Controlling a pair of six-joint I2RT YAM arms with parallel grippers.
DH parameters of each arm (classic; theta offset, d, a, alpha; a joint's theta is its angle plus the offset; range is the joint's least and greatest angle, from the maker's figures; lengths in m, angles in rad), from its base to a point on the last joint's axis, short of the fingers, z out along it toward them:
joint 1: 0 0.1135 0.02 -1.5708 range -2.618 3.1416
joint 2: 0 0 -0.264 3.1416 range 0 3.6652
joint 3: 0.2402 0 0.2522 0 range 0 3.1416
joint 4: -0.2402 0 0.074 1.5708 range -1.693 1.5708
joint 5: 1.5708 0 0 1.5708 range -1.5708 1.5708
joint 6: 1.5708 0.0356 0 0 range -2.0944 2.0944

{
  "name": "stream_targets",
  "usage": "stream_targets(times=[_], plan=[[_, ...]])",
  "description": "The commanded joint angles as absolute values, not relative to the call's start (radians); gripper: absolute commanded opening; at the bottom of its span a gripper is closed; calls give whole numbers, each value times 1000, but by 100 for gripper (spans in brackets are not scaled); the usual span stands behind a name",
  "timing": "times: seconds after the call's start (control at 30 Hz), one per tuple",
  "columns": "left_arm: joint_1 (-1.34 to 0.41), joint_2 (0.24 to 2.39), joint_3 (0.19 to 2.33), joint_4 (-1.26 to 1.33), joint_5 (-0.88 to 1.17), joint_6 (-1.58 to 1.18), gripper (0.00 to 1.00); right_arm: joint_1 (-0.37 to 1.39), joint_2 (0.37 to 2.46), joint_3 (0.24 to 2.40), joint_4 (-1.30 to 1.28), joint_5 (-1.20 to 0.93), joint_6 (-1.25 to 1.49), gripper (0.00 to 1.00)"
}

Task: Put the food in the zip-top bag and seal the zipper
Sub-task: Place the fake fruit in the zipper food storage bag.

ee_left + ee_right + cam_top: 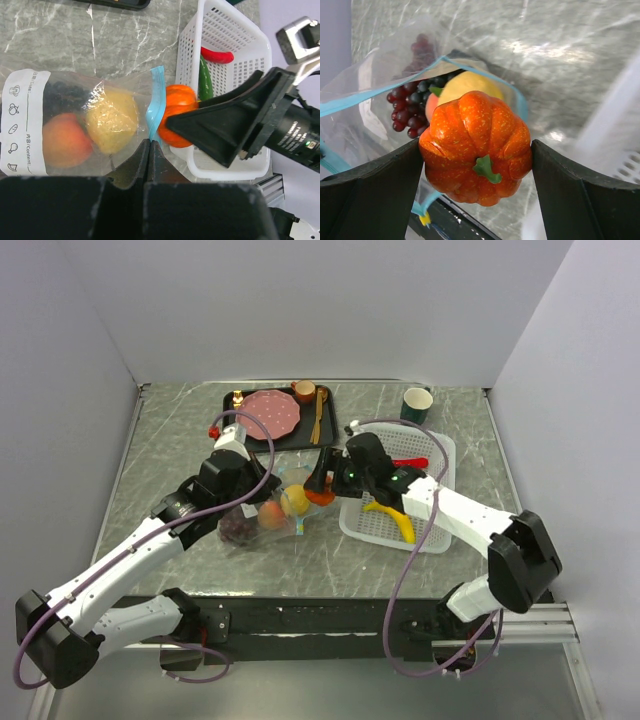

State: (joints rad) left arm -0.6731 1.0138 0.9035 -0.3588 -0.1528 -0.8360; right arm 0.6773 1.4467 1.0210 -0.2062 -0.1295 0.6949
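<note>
right gripper holding a pumpkin at the mouth of the bag
the right gripper is clamping the orange pumpkin between both fingers, just at the bag's open mouth; the bag is lying on the table beside the basket. the left gripper is pinching the bag's edge by the zipper, fingers pressed together on the film. grapes, a pear and a peach are sitting inside the bag; a banana and chili are lying in the basket.
</note>
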Motion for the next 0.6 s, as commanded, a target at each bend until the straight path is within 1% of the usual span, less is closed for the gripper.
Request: stream_targets(times=[0.0, 0.57], plan=[[-676, 1017, 911, -333, -140, -842, 1, 712, 1492, 1091, -152, -140, 706, 72], [-676, 996, 931, -356, -170, -841, 1, 785, 1598, 1155, -80, -242, 726, 73]])
